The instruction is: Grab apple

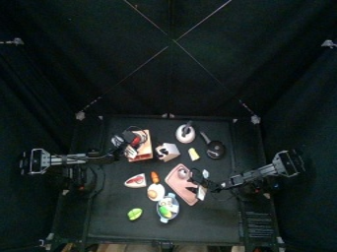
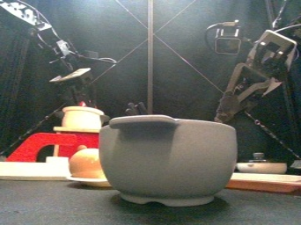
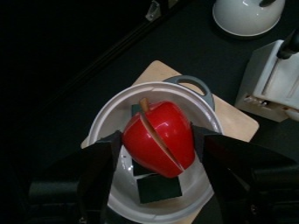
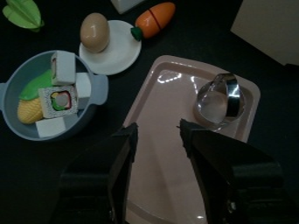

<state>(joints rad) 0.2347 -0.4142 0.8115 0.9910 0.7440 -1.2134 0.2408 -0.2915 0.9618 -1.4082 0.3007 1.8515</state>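
Your left pincer is clamped on the apple - 1 black jaw presses each flank of the dark-red fruit, which fills the middle of the left wrist frame. Directly behind the apple you see a white bowl with a grey handle, and that bowl stands on the tan board. A pale seam runs down the apple's skin from its top toward the lower right. At the upper right corner of that frame a white round object rests on the dark counter, and a pale box lies at the right edge.

In the top view, your left pincer reaches in from the left over the board, in the upper left part of the counter.

Your right pincer holds nothing - its 2 jaws stand apart above a pink tray in the lower middle of the right wrist frame. A shiny metal ring-shaped piece lies on the tray to the right of centre. Left of the tray you find a blue bowl holding small food pieces, and above it a white plate carrying a tan egg-shaped item. An orange carrot-like piece lies just beside the plate at the top, and a green item sits in the upper left corner.

In the front view a large grey bowl fills the centre, hiding much of what is behind it.
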